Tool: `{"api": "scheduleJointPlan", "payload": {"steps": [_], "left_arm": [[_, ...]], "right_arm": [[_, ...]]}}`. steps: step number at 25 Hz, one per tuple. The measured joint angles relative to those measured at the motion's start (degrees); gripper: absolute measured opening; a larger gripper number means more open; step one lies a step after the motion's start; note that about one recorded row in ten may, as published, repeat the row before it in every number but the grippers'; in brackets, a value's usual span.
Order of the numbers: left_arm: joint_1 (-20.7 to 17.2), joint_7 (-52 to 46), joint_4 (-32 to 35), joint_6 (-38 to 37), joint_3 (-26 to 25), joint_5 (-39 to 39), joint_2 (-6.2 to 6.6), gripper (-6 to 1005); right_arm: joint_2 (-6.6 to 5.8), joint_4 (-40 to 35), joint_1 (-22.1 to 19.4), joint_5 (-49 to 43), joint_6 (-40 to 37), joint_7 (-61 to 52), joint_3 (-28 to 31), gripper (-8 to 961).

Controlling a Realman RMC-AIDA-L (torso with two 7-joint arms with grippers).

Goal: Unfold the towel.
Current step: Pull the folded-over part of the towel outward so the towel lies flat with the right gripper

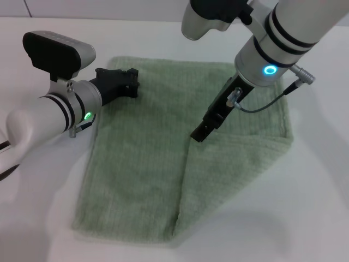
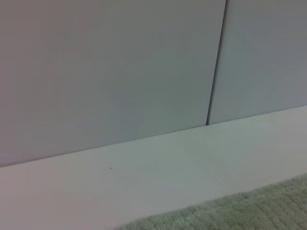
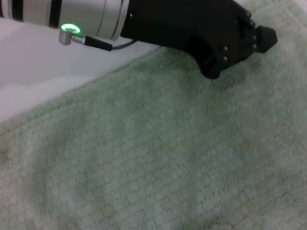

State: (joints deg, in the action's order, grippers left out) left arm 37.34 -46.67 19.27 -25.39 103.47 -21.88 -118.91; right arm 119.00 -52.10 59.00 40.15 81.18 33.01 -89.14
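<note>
The pale sage-green towel [image 1: 136, 158] lies on the white table [image 1: 305, 218]. Its right part is folded over diagonally, and the flap's corner [image 1: 192, 139] points to the towel's middle. My right gripper [image 1: 199, 132] is above that corner, fingers open over the flap's tip. My left gripper [image 1: 131, 82] rests shut on the towel's far left part. It also shows in the right wrist view [image 3: 261, 40], lying on the towel [image 3: 144, 158]. The left wrist view shows only a strip of towel [image 2: 259, 211].
Bare white table surrounds the towel on all sides and shows in the left wrist view [image 2: 144, 172]. A grey wall with a vertical seam [image 2: 216, 62] stands behind the table. A cable [image 1: 267, 103] hangs off my right wrist over the towel.
</note>
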Motion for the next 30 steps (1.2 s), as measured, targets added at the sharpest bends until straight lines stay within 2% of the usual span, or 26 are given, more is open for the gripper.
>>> {"api": "scheduleJointPlan", "payload": {"steps": [17,30], "left_arm": [[-0.2,0.0,0.2,0.0,0.0,0.0,0.00,-2],[-0.3,0.0,0.6,0.0,0.2,0.0,0.09,-2]], "right_arm": [[0.39,11.6,2.4,4.2,-7.2,5.9,-0.1,813],[0.44,15.1,3.6,5.2,-8.9,7.3,-0.1,814]]}}
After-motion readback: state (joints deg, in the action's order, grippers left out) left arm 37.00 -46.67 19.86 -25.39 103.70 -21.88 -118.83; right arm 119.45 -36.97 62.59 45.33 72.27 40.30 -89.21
